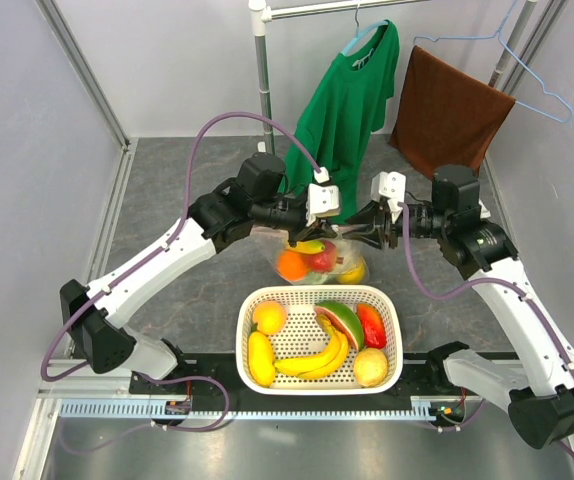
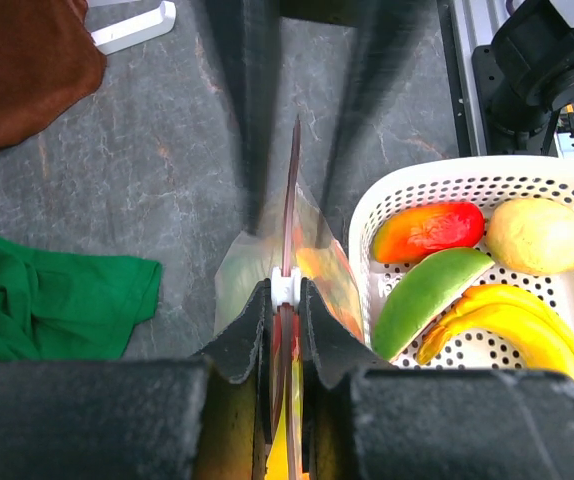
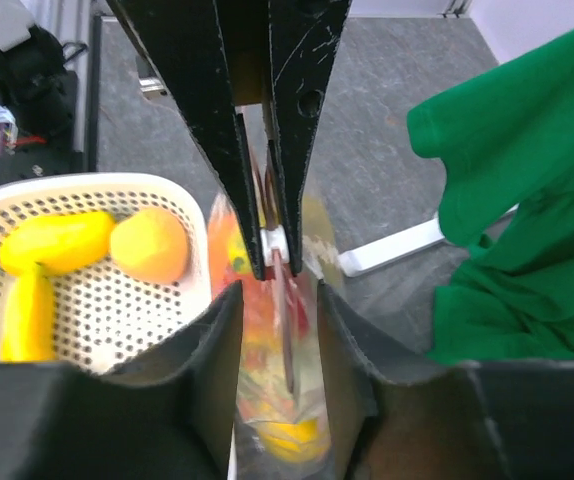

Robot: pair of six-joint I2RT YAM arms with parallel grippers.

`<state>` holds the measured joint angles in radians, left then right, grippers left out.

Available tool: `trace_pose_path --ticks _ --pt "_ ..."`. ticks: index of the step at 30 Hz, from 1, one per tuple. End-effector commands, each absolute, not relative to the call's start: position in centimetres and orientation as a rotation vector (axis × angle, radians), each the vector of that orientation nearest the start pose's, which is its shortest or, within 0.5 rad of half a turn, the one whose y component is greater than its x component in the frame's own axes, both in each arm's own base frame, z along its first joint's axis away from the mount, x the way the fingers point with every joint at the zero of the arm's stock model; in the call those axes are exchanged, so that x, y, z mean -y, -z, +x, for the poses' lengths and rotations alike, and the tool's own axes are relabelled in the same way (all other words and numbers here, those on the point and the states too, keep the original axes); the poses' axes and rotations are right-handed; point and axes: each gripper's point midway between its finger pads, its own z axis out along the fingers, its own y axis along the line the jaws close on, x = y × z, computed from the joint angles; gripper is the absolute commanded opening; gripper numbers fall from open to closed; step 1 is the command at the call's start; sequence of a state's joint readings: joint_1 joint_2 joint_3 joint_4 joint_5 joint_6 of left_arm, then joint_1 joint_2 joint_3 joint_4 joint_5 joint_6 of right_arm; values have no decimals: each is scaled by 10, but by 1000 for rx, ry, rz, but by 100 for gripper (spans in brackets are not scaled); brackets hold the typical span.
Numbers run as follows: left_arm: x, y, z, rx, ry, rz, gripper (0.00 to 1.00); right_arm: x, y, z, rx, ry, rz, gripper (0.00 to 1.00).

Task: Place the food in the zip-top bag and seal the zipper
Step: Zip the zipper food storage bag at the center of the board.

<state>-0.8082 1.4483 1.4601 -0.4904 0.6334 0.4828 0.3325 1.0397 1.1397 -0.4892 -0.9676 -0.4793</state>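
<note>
The left gripper (image 2: pixel 285 300) has its jaws clenched on the zipper (image 2: pixel 292 190), biting the pinkish strip right at a small white slider (image 2: pixel 285 285). The right gripper (image 3: pixel 279 300) faces it from the other side. Its jaws stand partly apart and straddle the same strip with a gap on either side, so they grasp nothing.

This hold looks meant for sealing. One arm pins the mouth edge so the strip runs straight and taut, and the other is lined up on it, probably to pinch and run along it.

The zip-top bag (image 1: pixel 319 262) hangs from that edge between the two arms, just behind the white basket (image 1: pixel 249 300). Its bottom is near or on the grey tabletop (image 1: pixel 187 290). The orange (image 1: pixel 291 264) and the yellow fruit (image 1: pixel 355 270) show through the plastic with something red between them, so the filling step seems largely done. I cannot make out the cabbage. Bananas (image 1: pixel 317 360) and other toy pieces lie in the basket.
</note>
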Motion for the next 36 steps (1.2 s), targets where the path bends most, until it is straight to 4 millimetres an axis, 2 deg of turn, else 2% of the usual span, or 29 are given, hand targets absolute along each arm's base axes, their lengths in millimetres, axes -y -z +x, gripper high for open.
trace_pose_path --ticks 1,2,4,6,7,9,13,17,18,22,31,36 --pt "370 -330 222 -1300 861 1491 2 -222 -323 232 -1352 -800 -1280 8" --pt "367 -327 222 -1329 849 1486 2 -222 -326 230 -1345 -798 -1280 0" --pt "361 -314 223 -1376 834 1488 2 -220 -325 230 -1346 -775 -1277 0" --pt "351 -313 223 -1393 798 1471 2 -215 -321 232 -1365 -732 -1265 0" --pt "343 -303 224 -1422 787 1466 2 -213 -319 233 -1365 -712 -1268 0" --pt "329 -303 225 -1436 759 1444 2 -211 -317 232 -1375 -694 -1270 0" --pt "292 -286 239 -1536 667 1405 6 -210 -317 233 -1376 -682 -1276 0" --pt "257 -275 242 -1593 596 1390 8 -210 -316 237 -1389 -677 -1271 0" --pt "247 -271 237 -1597 576 1402 8 -209 -317 237 -1388 -672 -1270 0" --pt "210 -265 244 -1637 469 1361 8 -208 -317 239 -1390 -663 -1267 0" --pt "166 -249 254 -1780 306 1260 7 -207 -319 244 -1397 -641 -1258 0" --pt "148 -246 253 -1824 231 1223 7 -207 -320 246 -1403 -635 -1253 0"
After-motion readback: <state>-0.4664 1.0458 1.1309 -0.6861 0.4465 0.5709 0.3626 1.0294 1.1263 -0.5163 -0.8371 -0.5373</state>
